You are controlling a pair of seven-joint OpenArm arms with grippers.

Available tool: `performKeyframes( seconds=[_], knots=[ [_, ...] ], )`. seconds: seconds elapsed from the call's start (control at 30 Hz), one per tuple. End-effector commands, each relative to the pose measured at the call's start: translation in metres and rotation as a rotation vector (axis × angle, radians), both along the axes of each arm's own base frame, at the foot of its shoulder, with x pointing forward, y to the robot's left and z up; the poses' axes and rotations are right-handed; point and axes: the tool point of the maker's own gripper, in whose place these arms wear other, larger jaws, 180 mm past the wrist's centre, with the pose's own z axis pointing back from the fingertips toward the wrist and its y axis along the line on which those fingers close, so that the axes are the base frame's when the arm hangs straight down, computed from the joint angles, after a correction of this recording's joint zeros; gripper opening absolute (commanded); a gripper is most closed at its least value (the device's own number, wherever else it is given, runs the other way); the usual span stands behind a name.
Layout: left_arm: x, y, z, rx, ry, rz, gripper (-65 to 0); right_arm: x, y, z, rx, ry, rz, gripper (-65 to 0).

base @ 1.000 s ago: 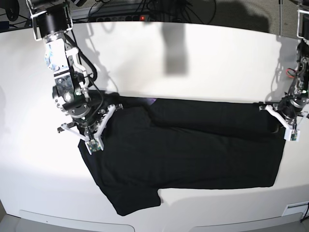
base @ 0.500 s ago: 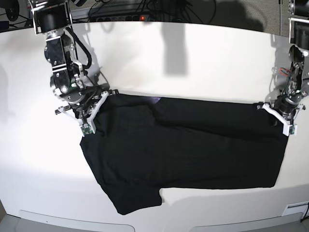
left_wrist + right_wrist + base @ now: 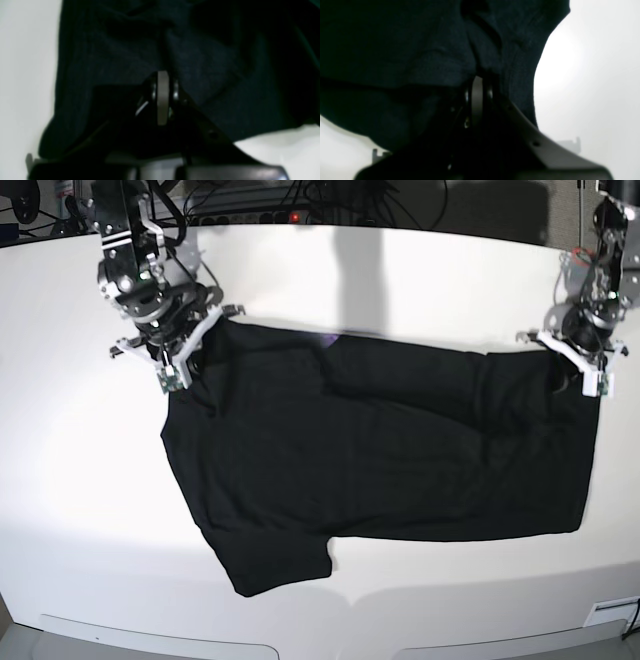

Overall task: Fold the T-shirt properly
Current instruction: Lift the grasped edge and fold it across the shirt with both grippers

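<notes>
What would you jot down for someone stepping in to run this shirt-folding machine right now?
Left gripper: jaws shut on the T-shirt's far edge, at the hem end.
Right gripper: jaws shut on the same edge, at the shoulder end.
T-shirt: lying lengthwise on the white table, plain black side up, one sleeve sticking out at the near side.
Done: both ends gripped.
Left: make the folds, tuck in the sleeve, let go.

We see the white table (image 3: pixel 420 290) brightly lit from above and glaring, with soft arm shadows across its far half and curved edges from lens distortion, while both wrist views are dim, blurred and almost featureless over the black T-shirt (image 3: pixel 400 460).
</notes>
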Motion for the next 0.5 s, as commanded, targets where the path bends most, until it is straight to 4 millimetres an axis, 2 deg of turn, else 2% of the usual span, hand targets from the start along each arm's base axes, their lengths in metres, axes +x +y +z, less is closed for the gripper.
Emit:
performKeyframes(
  seconds=[0.0,0.17,0.3,0.47],
  knots=[
    [-0.037,-0.006,-0.028,0.033,0.177,-0.056,-65.0,-0.005,-0.011,0.004,-0.021,-0.002,-0.013,-65.0],
    [-0.063,-0.026,-0.019,0.059,0.171,-0.139,-65.0,-0.037,-0.045,0.001,-0.05,0.02,-0.08,-65.0],
    [-0.084,-0.042,-0.011,0.073,0.171,-0.196,-65.0,-0.061,-0.064,-0.001,-0.067,0.042,-0.098,-65.0],
    [-0.102,-0.044,-0.004,0.155,0.166,-0.213,-65.0,-0.082,-0.084,0.003,-0.096,0.053,-0.133,-65.0]
  ],
)
